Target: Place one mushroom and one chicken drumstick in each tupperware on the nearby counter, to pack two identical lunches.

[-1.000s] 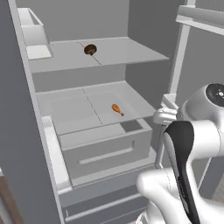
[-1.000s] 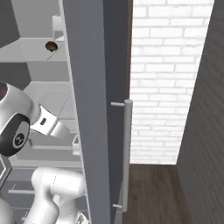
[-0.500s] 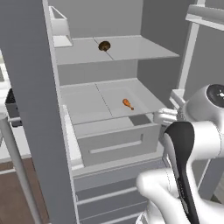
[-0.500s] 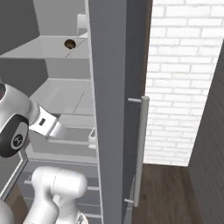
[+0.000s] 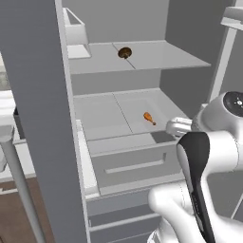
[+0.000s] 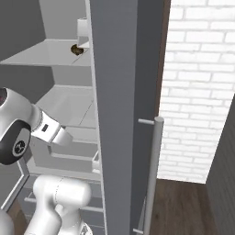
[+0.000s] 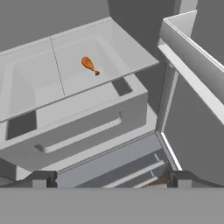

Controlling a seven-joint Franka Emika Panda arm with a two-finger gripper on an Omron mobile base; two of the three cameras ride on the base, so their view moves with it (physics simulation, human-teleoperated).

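Left base view swung leftward; drumstick point(image 5: 149, 118) unmoved.

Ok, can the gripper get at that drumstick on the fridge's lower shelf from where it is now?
Probably yes. The drumstick lies alone on the lower shelf, nothing standing in front of it. The gripper is open and faces it, though it's above shelf level, with the drawer under it, so it should descend first.

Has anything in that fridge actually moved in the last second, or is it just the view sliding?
Only the view slides: the base is driving, so the whole picture shifts. The mushroom still lies on the upper shelf and the chicken drumstick on the lower one. The hand stays open and empty; nothing was picked up or released.
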